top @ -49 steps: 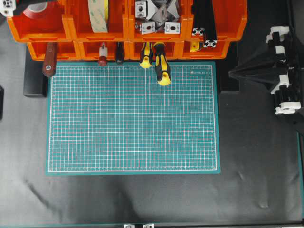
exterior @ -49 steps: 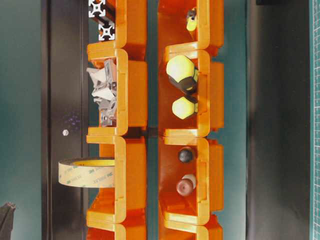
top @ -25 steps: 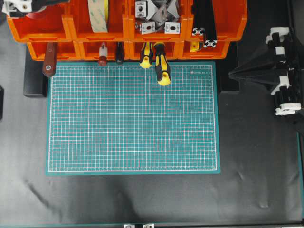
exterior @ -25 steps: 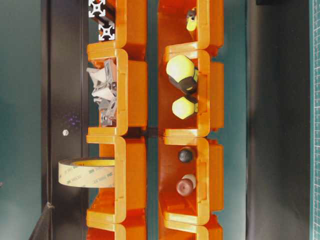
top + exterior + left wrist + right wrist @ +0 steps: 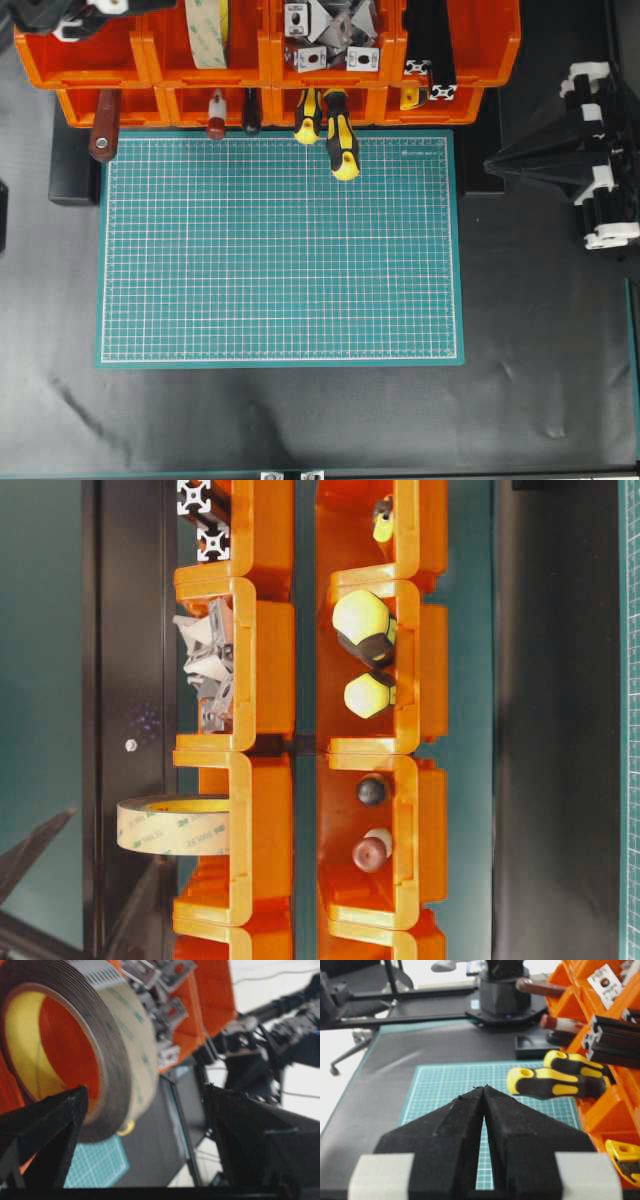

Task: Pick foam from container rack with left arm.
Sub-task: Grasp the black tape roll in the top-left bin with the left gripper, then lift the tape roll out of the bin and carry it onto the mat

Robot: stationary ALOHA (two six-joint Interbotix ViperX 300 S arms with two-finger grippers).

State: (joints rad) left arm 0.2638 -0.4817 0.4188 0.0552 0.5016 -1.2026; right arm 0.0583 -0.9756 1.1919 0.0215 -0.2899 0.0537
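Left hand (image 5: 145, 1125) gapes unclenched beside the foam (image 5: 75, 1045) at the container rack's (image 5: 270, 60) upper-left edge.

Left arm (image 5: 55, 12): black body with small white parts, seen only at the top left corner of the overhead view. From its wrist camera, two broad black fingers (image 5: 40, 1135) with a rough, matte, foam-like surface, each tapering to a wedge.

Right arm (image 5: 590, 150): black, angular, triangular profile narrowing to a point. White clips (image 5: 590, 75) set along its housing. Its wrist camera shows the right gripper (image 5: 484, 1091): two black, coarse-textured wedge fingers with pale grey-white blocks (image 5: 380, 1176) at their bases.
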